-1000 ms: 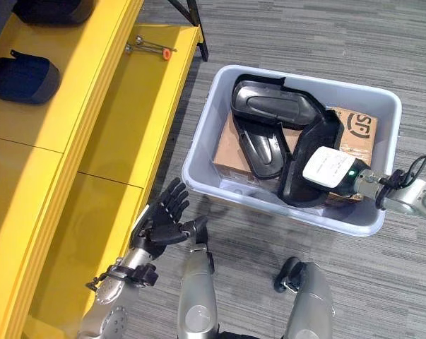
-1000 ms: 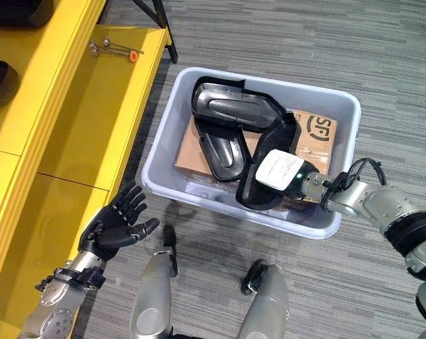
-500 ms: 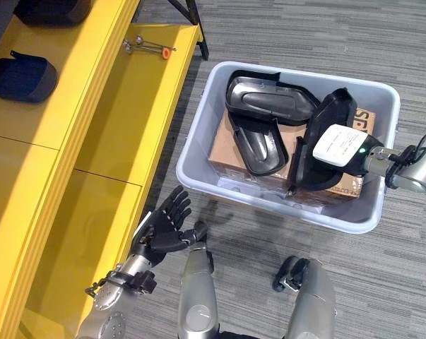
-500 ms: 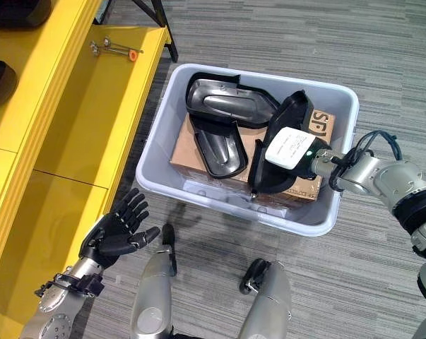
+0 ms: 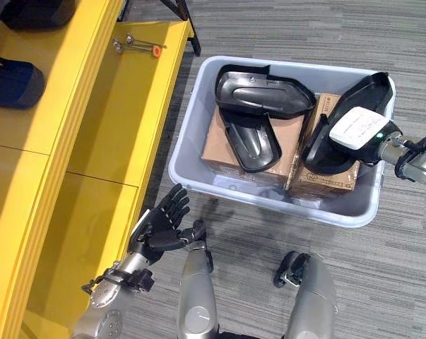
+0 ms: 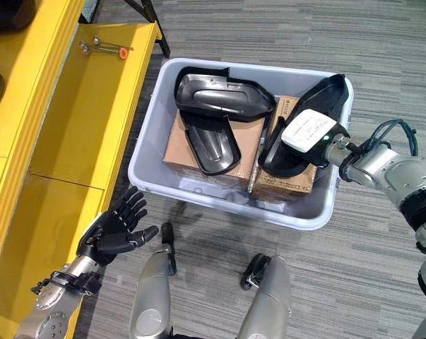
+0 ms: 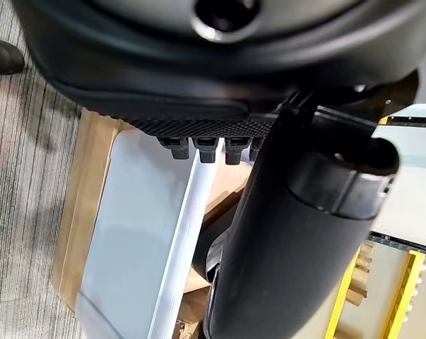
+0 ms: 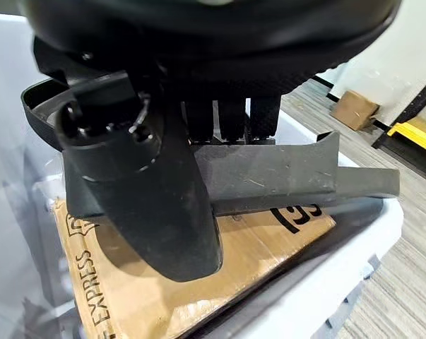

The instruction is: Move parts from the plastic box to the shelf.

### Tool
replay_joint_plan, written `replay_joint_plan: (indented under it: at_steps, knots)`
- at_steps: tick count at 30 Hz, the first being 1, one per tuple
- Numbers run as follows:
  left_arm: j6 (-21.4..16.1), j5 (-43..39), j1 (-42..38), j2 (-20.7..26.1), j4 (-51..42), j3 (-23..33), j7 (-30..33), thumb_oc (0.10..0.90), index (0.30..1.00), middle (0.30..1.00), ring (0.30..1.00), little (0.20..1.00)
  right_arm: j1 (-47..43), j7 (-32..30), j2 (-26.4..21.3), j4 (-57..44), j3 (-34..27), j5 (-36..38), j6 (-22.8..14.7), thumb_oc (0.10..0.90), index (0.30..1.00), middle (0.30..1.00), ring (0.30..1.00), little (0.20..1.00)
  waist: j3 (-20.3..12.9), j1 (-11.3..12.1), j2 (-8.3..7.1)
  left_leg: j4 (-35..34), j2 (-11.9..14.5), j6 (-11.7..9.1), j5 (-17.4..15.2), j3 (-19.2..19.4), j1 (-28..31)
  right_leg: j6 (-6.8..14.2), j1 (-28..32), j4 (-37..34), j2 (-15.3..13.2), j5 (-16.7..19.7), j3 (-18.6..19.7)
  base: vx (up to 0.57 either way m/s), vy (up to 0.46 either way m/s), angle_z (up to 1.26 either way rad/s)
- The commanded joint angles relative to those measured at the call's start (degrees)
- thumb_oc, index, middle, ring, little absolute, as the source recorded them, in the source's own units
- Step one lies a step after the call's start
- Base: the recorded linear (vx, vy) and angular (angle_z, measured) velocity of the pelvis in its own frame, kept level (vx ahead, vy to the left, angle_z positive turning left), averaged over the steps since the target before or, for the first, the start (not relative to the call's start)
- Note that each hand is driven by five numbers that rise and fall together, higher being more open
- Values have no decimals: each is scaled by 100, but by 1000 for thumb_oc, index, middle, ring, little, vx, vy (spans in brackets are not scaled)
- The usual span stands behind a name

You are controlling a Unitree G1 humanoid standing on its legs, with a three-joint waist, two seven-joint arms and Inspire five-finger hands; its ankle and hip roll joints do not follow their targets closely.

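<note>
The right hand (image 5: 359, 127) reaches into the plastic box (image 5: 198, 126) from the robot's right and has hold of a black moulded part (image 5: 371, 90); in the right wrist view its thumb (image 8: 145, 183) lies over one face of the part's edge (image 8: 269, 173) and its fingers (image 8: 230, 116) curl against the other, so the part is pinched between them. The part is tilted up on edge against the box's right wall, its lower end resting on a cardboard carton (image 5: 327, 180) on the right side of the box. Two more black parts lie in the left half of the box, one (image 5: 258, 90) across the far side and one (image 5: 255, 145) overlapping it nearer the robot, both on top of a second, larger carton (image 5: 220, 141) (the two cartons sit side by side, touching).

The left hand (image 5: 162, 226) hangs low over the grey carpet (image 5: 269, 28), between the box's near left corner and the yellow shelf (image 5: 128, 106), fingers spread and straight, holding nothing. On the shelf's far end lies a small metal tool with an orange tip (image 5: 136, 46), and on the upper level to the left sits a dark rounded part (image 5: 13, 81), with another dark object (image 5: 36, 10) beyond it at the frame's edge
</note>
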Motion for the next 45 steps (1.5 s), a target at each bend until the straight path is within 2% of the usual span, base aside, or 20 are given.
replay_joint_plan:
  at_steps: [1,7,12,13,14,18,20,23,25,27,30,31,32,33,34,36,40,41,44,45]
  knots:
    - [-478,-241,-158,238,-457,211,-85,900,1000,1000,1000,1000,-336,-184,-42,367,-704,399,459,400,300,300,300,300,-73,50,-154,620,166,162,-835,132,-60,150,111,336,179,-404,-399,-1,-10,-5]
    - [-449,-232,-216,239,-446,191,-59,900,1000,1000,1000,1000,-268,-138,-68,293,-699,-68,195,400,300,300,300,300,-73,-6,-152,684,148,165,-872,169,-105,138,61,321,204,-407,-361,0,0,0]
    - [-343,-412,-236,205,-360,147,-150,900,1000,1000,1000,1000,-379,-97,-82,337,-533,-112,437,400,300,300,300,300,-73,-29,-144,738,147,166,-873,193,-147,117,9,338,221,-404,-334,0,0,0]
    - [-385,-387,-209,200,-356,153,-140,900,1000,1000,1000,1000,-370,-83,-107,347,-548,-86,558,800,860,860,860,860,-73,-40,-149,740,149,165,-884,203,-149,118,3,324,220,-394,-330,0,0,0]
    - [-404,-403,-202,208,-352,161,-145,900,1000,1000,1000,1000,-371,-24,-105,350,-557,-122,580,900,1000,1000,1000,1000,-73,-46,-146,742,153,166,-887,212,-157,117,-8,326,222,-393,-333,0,0,0]
    - [-409,-401,-192,205,-376,210,-171,900,1000,1000,1000,1000,-308,531,-99,404,-533,-333,763,900,1000,1000,1000,1000,-73,-41,-149,744,145,160,-883,211,-139,118,12,314,231,-408,-337,0,0,0]
    - [-330,-400,-172,200,-421,248,-216,900,1000,1000,1000,1000,-159,988,-89,486,-613,262,1078,900,1000,1000,1000,1000,-73,-46,-156,727,153,154,-862,219,-111,116,37,312,235,-414,-341,0,0,0]
    - [-160,-435,-186,193,-451,259,-349,900,1000,1000,1000,1000,-114,1278,-13,676,-706,458,1324,900,1000,1000,1000,1000,-73,-47,-174,704,165,173,-885,244,-62,115,65,282,239,-382,-330,0,0,0]
    - [-56,-417,-213,195,-501,268,-376,900,1000,1000,1000,1000,-83,1309,-5,836,-717,139,1459,900,1000,1000,1000,1000,-73,-53,-180,690,170,170,-889,257,-45,111,76,267,249,-377,-331,0,0,0]
    - [-13,-362,-236,193,-539,229,-384,900,1000,1000,1000,1000,-4,1274,-7,938,-755,-310,1903,900,1000,1000,1000,1000,-73,-60,-179,688,159,161,-866,254,4,107,137,237,264,-374,-339,0,0,0]
    - [-13,-304,-211,194,-626,176,-410,900,1000,1000,1000,1000,80,961,76,1142,-928,-665,2262,900,1000,1000,1000,1000,-73,-64,-164,680,153,183,-879,262,59,129,177,138,275,-290,-318,-12,10,0]
    - [-4,-328,-241,188,-684,146,-366,900,1000,1000,1000,1000,148,810,148,1198,-1079,-697,2596,900,1000,1000,1000,1000,-73,-82,-148,657,142,192,-888,281,95,150,208,58,282,-248,-303,-39,36,1]
    - [2,-332,-248,198,-693,141,-357,900,1000,1000,1000,1000,158,764,161,1215,-1112,-708,2663,900,1000,1000,1000,1000,-73,-83,-144,650,143,191,-882,288,100,149,213,49,285,-245,-300,-38,43,-4]
    - [-24,-319,-268,182,-683,121,-370,900,1000,1000,1000,1000,239,654,167,1176,-1200,-621,3004,900,1000,1000,1000,1000,-73,-114,-140,638,139,192,-881,295,135,155,262,13,301,-245,-286,-13,18,-6]
    - [-24,-318,-268,187,-684,118,-369,900,1000,1000,1000,1000,256,653,166,1171,-1215,-621,3008,900,1000,1000,1000,1000,-73,-109,-141,637,140,192,-881,295,138,155,266,12,301,-244,-287,-15,22,-7]
    - [0,-304,-279,162,-729,108,-365,900,1000,1000,1000,1000,394,134,176,1136,-1475,-295,3380,900,1000,1000,1000,1000,-73,-146,-139,604,128,211,-897,315,201,167,334,-65,329,-217,-265,-16,23,-4]
    - [69,-391,-346,194,-775,43,-352,900,1000,1000,1000,1000,510,-547,278,1119,-1965,123,3699,900,1000,1000,1000,1000,-73,-209,-118,607,91,231,-961,338,267,188,425,-171,372,-177,-219,-10,42,-5]
    - [100,-411,-375,178,-770,10,-332,900,1000,1000,1000,1000,645,-749,368,1118,-2195,412,3902,900,1000,1000,1000,1000,-73,-237,-104,602,79,230,-948,356,303,192,472,-219,404,-160,-191,-1,32,-8]
    - [85,-335,-428,141,-783,-39,-339,900,1000,1000,1000,1000,858,-1111,493,1187,-2455,224,4009,900,1000,1000,1000,1000,-73,-272,-90,552,57,256,-981,387,379,200,544,-314,439,-134,-163,-12,52,-6]
    - [65,-338,-456,146,-794,-50,-326,900,1000,1000,1000,1000,866,-950,527,1195,-2536,112,4080,900,1000,1000,1000,1000,-73,-281,-83,535,37,265,-1010,387,402,210,566,-356,450,-120,-149,-31,79,-2]
